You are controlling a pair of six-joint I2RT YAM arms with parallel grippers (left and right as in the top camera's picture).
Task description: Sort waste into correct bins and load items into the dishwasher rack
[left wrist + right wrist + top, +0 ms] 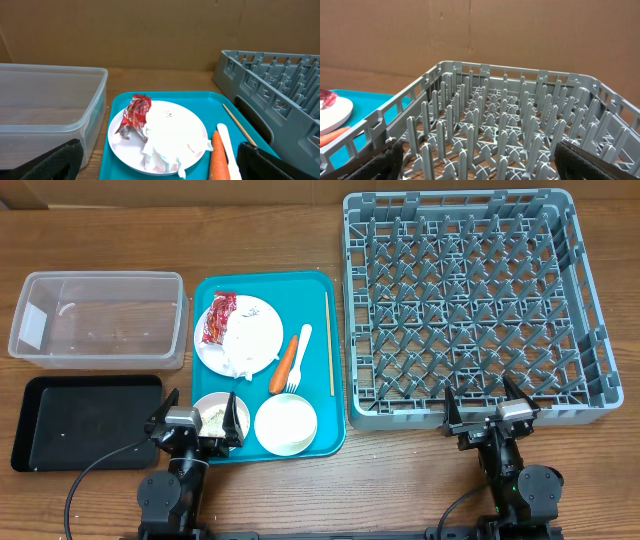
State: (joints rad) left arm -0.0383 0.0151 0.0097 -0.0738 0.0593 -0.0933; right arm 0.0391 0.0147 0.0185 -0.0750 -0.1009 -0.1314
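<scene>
both end effectors are seen with jaws spread wide, and nothing is gripped by either. the left end effector [200, 418] is placed at the near edge of the teal tray [322, 288], over a small bowl [201, 402] in which rice [214, 418] is seen. the right end effector [483, 408] is placed at the near wall of the rack [460, 200], which is set at the right of the tabletop [330, 500], just beside the teal tray.

a plate [258, 328] is set at the far left of the teal tray. a wrapper [219, 318] is laid on the plate's left side and a tissue [240, 352] on its near side, the two touching. a carrot [286, 363] is laid just right of the plate, with a fork [301, 345] touching its right side. chopsticks [329, 342] are laid along the tray's right edge. a large bowl [286, 424] is set at the tray's near right, beside the small bowl.

a tub [97, 275] is set left of the teal tray, at the far side. a black tray [85, 420] is set just in front of the tub, near the left end effector.
</scene>
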